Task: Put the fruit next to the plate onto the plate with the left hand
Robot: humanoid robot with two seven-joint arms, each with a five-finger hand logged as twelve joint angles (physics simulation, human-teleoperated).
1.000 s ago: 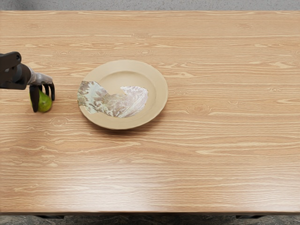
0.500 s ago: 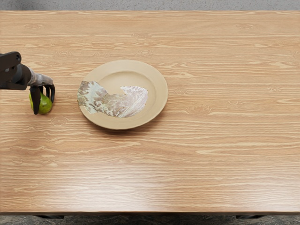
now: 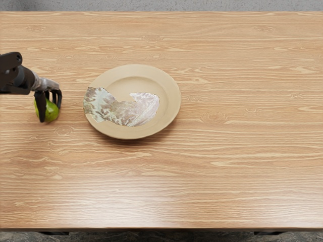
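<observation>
At the table's left edge, the left hand (image 3: 48, 97): it hangs palm-down over the fruit. Its arm comes in from the picture's left side, a black cylindrical forearm ending in a grey wrist cuff.
Fingers (image 3: 40, 107): black and slim, curled downward around the fruit. One long finger lies on its left flank and shorter ones cross its top and right side, so they close on it like a cage.
Fruit (image 3: 51, 111): small, rounded and glossy yellow-green. It sits inside the hand's grasp, left of the plate and apart from its rim. Whether it rests on the wood or hangs just clear of it is hard to tell from this angle.
Plate (image 3: 170, 88): round, shallow and matte tan, with a broad raised rim. It stands near the middle of the table, a little left of centre.
Plate patch (image 3: 118, 108): a ragged-edged, mottled area of grey-green and white over the lower left of the well and rim.
Table (image 3: 227, 166): light wood with horizontal grain, fine darker streaks and a smooth, faint sheen. It fills nearly the whole view.
</observation>
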